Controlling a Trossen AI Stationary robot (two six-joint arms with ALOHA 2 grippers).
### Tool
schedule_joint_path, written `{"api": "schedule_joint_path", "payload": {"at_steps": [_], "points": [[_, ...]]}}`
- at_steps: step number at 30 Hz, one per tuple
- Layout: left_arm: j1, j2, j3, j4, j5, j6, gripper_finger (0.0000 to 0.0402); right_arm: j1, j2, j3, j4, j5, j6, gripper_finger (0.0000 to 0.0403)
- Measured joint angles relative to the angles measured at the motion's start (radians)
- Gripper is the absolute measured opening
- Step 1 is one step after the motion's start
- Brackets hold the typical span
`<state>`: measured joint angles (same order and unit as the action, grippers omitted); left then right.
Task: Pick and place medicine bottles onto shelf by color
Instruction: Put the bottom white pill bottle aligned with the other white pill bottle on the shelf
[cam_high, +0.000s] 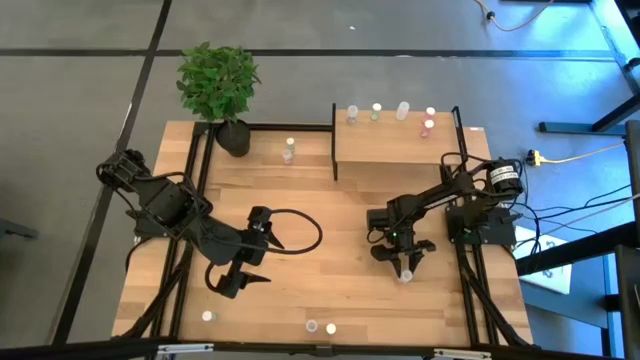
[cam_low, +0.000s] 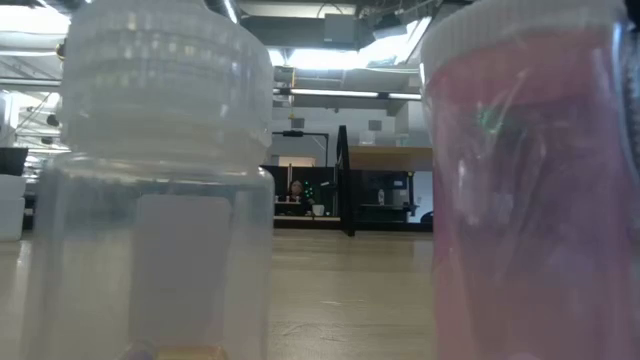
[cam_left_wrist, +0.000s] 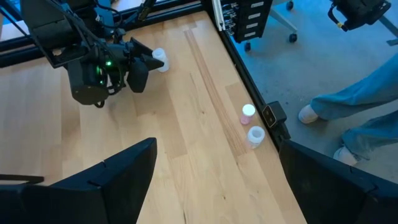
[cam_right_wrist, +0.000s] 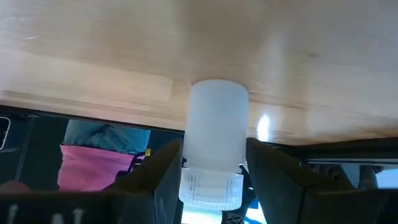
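Right tool (cam_high: 405, 268) low over the surface (cam_high: 300, 210), right-front area, pointed toward the front edge. Its arm reaches in from the base at the right edge, elbow bent, forearm running leftward, wrist tipped down. Fingers (cam_right_wrist: 155, 180) stand either side of a white-capped bottle (cam_right_wrist: 213, 149) and touch its sides; bottle held between them, seen in the right wrist view with the cap toward the camera. In the high view the bottle (cam_high: 406, 276) shows as a pale spot at the fingertips.

Left tool (cam_high: 250, 268) left of centre, fingers spread wide, nothing between them. Its arm stretches from the left rear corner diagonally toward the front middle, a cable looped just beside the wrist. Left wrist view looks across the surface to the right tool (cam_left_wrist: 146, 62) and its bottle (cam_left_wrist: 159, 59).

Shelf (cam_high: 395, 150) stands well behind the right tool, at the rear right. Along its back edge sit several bottles: a white-capped one (cam_high: 352, 113), a green one (cam_high: 376, 111), another pale one (cam_high: 403, 109), and pink ones (cam_high: 428, 127) at the right end.

Loose bottles: one (cam_high: 289, 150) behind the left tool near a potted plant (cam_high: 220, 85); one (cam_high: 208, 316) at the front left; two (cam_high: 321, 327) at the front edge between the tools, a pink one (cam_left_wrist: 248, 112) and a white one (cam_left_wrist: 255, 134). These two fill the low view.

A person's legs (cam_left_wrist: 354, 106) show beyond the front edge.
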<state>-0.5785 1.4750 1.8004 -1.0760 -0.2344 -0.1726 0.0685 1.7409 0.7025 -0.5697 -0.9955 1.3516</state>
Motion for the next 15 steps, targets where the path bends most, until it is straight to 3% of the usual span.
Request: {"api": "schedule_joint_path", "payload": {"at_steps": [8, 15], "points": [[0.0, 0.0, 0.0, 0.0, 0.0, 0.0, 0.0334, 0.0, -0.001, -0.003, 0.007, 0.105, -0.007, 0.018], [0.0, 0.0, 0.0, 0.0, 0.0, 0.0, 0.0334, -0.018, -0.001, -0.003, 0.008, 0.125, -0.015, 0.018]]}}
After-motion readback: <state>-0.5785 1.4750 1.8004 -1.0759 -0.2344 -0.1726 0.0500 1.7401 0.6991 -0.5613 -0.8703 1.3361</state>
